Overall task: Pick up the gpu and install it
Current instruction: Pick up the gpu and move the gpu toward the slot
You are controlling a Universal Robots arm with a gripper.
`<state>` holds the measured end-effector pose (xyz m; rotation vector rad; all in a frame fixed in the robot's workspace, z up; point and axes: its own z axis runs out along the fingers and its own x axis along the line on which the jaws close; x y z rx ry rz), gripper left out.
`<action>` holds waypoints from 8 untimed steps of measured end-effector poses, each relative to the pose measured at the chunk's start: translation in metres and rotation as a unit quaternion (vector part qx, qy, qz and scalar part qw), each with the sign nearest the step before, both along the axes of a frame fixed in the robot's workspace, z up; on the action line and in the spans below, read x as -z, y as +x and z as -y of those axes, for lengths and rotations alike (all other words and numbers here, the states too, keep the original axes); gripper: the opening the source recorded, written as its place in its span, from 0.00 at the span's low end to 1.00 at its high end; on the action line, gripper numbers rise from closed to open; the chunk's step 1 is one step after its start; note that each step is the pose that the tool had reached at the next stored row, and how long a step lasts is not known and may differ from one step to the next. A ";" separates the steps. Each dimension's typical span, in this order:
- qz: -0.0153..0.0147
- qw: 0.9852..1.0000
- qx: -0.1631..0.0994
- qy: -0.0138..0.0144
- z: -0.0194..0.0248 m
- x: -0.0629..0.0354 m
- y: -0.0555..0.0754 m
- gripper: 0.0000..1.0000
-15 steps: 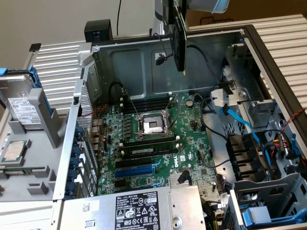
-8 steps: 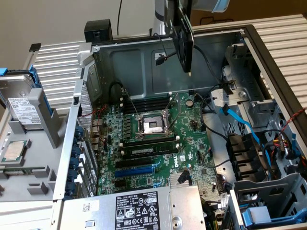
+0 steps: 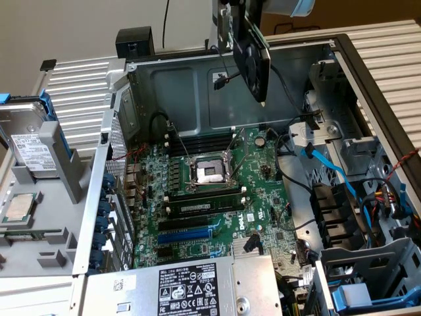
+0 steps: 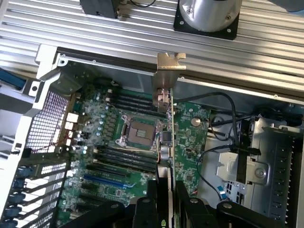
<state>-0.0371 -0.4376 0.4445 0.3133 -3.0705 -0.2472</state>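
Gripper (image 4: 166,194) clamped on the gpu (image 3: 255,56), held high over the open case (image 3: 177,82). The motherboard (image 3: 263,178) below reads DELL.

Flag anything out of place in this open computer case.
The gpu hangs in the air above the motherboard, clamped in the gripper, not seated in any slot. Nothing looks spilled or damaged.

pincer (image 4: 166,190): raised, pointing down | grip: clamped tight on the gpu (image 4: 163,95)

Black-shrouded gpu (image 3: 257,60) — aloft, on edge
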 end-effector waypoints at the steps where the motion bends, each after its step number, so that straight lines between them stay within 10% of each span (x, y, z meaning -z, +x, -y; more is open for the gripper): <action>1: 0.000 1.000 -0.007 0.000 0.0000 0.0004 0.000 0.26; 8: 0.000 0.998 -0.066 0.000 0.0000 0.0043 0.002 0.26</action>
